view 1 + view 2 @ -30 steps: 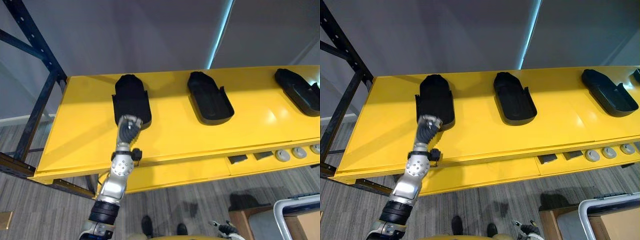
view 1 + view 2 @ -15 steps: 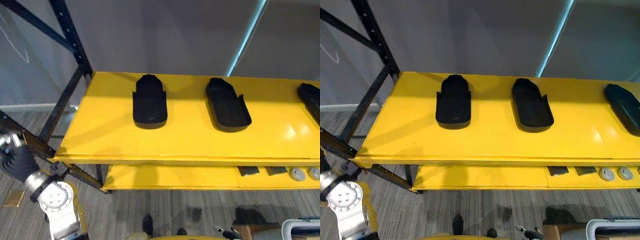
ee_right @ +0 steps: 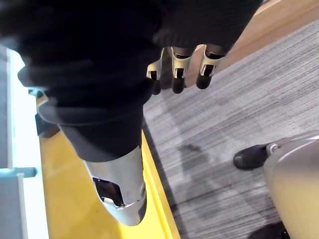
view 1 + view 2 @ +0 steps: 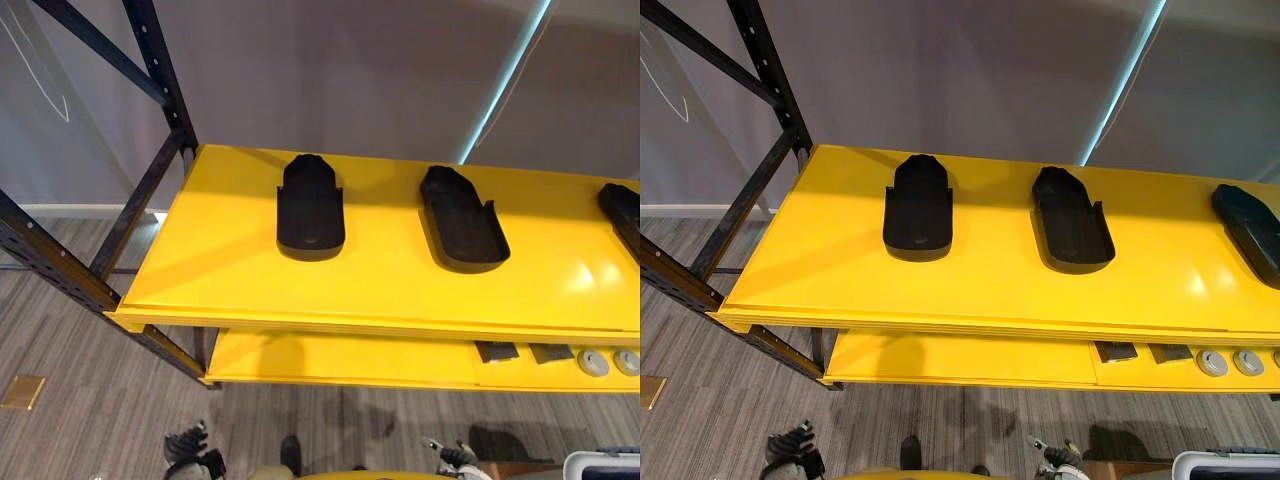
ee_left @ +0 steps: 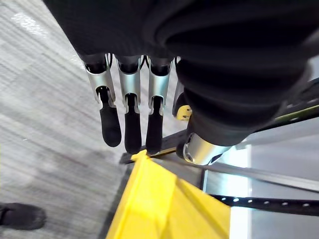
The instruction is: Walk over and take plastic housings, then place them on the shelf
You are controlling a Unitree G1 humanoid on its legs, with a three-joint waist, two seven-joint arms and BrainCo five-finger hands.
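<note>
Left robot hand (image 5: 132,127), right robot hand (image 3: 178,74): hung wide, empty | black moulded plastic housing (image 4: 310,205) lay well apart from second housing (image 4: 462,220) on yellow metal shelf (image 4: 385,285), back from front edge.

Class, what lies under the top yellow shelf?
A lower yellow shelf, with dark blocks and grey round parts at its front edge. Further back, the top shelf covers it.

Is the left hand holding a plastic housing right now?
No, the left hand hangs open and empty above the floor, while the housings lie on the yellow shelf.
</note>
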